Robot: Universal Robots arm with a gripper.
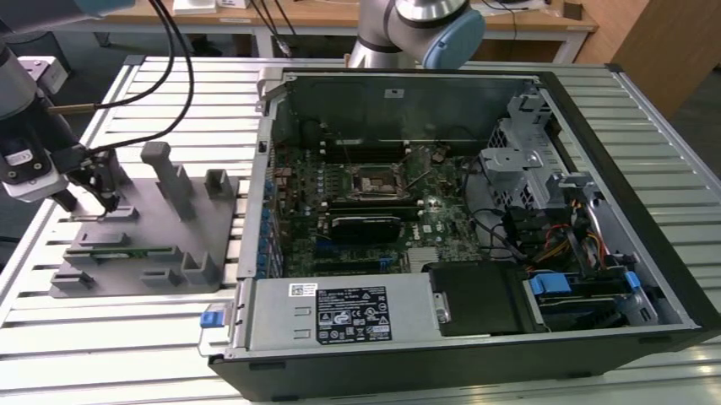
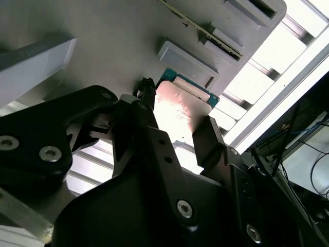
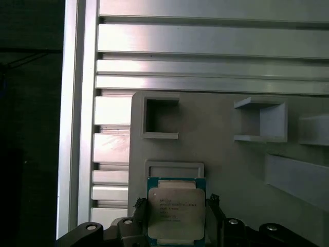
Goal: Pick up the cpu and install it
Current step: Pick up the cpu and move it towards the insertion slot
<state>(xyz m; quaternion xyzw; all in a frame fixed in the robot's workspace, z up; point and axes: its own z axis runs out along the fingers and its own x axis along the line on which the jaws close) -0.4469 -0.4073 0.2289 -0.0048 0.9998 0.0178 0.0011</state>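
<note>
The cpu, a flat square chip with a pale silver top and a green rim, lies between my fingers at the far left corner of a grey fixture plate. In the second wrist view the cpu shows as a shiny square, with a black finger against one side and the other finger against the opposite side. My gripper hangs low over that plate at the exterior view's left, shut on the cpu. The silver socket frame sits on the motherboard inside the open computer case.
The open computer case fills the middle and right of the slatted metal table. Grey posts rise from the fixture plate beside my gripper. A long green memory stick lies in a slot on that plate. Cables trail from the arm.
</note>
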